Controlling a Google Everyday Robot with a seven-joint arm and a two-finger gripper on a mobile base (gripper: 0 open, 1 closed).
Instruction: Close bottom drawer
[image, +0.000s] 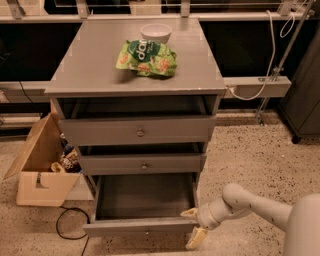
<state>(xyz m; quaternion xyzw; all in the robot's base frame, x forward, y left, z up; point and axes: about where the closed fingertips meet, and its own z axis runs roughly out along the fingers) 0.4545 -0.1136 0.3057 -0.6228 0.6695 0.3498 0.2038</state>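
Note:
The bottom drawer (142, 226) of the grey cabinet is pulled far out, its wide flat tray (145, 196) showing and empty. Its slim front panel carries a tiny knob (146, 231). My gripper (194, 226) is at the drawer's front right corner, low near the floor, on a white arm coming in from the right. One cream finger (190, 213) rests by the top of the front panel's right end, the other (196, 238) hangs below it. The fingers are spread apart and hold nothing.
The middle drawer (141, 163) and the top drawer (136, 130) stand slightly out. A green snack bag (146, 58) and a white bowl (155, 33) sit on the cabinet top. An open cardboard box (41, 165) and a black cable (67, 226) lie at the left.

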